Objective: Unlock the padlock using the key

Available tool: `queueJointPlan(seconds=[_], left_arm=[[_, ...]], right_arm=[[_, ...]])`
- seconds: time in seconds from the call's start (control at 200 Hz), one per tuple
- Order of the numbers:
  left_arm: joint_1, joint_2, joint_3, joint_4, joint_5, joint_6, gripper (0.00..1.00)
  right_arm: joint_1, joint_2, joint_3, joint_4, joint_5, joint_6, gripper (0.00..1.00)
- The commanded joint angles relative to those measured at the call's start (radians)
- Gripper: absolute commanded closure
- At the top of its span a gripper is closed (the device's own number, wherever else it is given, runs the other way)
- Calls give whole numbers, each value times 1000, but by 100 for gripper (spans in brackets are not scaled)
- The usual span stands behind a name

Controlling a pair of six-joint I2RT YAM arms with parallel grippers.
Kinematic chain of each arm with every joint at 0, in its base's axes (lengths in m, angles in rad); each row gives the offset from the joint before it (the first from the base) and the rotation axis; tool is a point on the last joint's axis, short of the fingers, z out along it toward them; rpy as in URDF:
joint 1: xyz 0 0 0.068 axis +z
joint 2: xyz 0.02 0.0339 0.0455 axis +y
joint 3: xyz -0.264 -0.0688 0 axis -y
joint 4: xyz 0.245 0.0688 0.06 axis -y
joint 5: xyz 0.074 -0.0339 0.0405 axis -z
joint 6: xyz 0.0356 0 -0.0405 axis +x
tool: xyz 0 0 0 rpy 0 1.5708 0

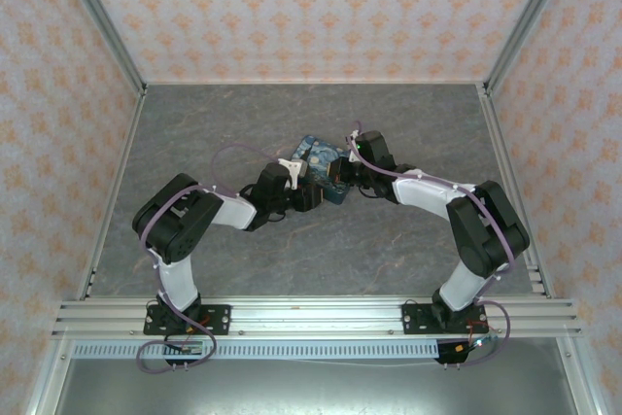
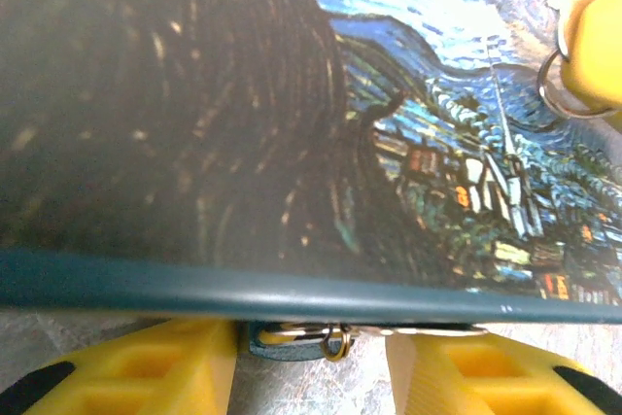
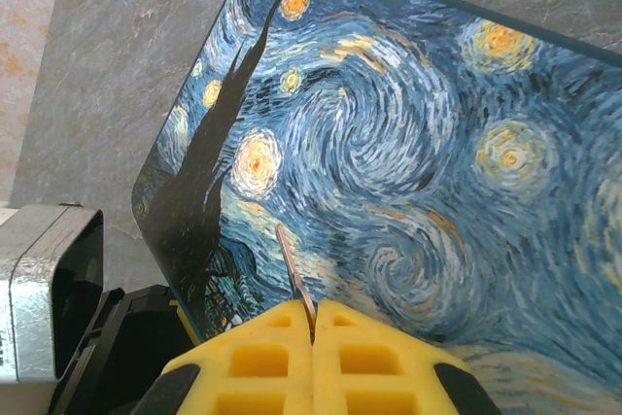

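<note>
The teal padlock hangs under the near edge of the painted box, with a small brass ring beside it. My left gripper stands open around the padlock: its left finger is close against the lock and its right finger is a little way off. My right gripper is shut on the key, whose thin silvery blade sticks out over the box lid. In the top view both grippers, left and right, meet at the box. The right gripper's yellow finger and a key ring appear over the lid.
The box lies mid-table on the grey marbled surface. Patterned walls enclose three sides, and an aluminium rail runs along the near edge. The left arm's silver and black wrist body sits just left of the right gripper.
</note>
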Motion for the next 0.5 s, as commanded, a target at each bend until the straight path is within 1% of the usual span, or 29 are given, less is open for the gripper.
queueJointPlan(seconds=[0.0, 0.13, 0.17, 0.255, 0.44, 0.495], left_arm=[[-6, 43, 15, 31, 5, -34, 56], [-14, 41, 13, 52, 8, -41, 56], [-15, 38, 11, 57, 8, -72, 56], [-20, 29, 9, 63, 5, -78, 54], [-30, 17, 9, 54, -4, -72, 52], [-35, 9, 6, 42, -21, -62, 52]], right_arm=[[-2, 19, -29, -34, 3, 11, 100], [-2, 24, -30, -29, 1, 17, 100], [1, 25, -31, -28, 2, 18, 100], [1, 25, -31, -29, 3, 20, 100], [1, 25, -31, -32, 12, 23, 100], [0, 25, -30, -31, 9, 24, 100]])
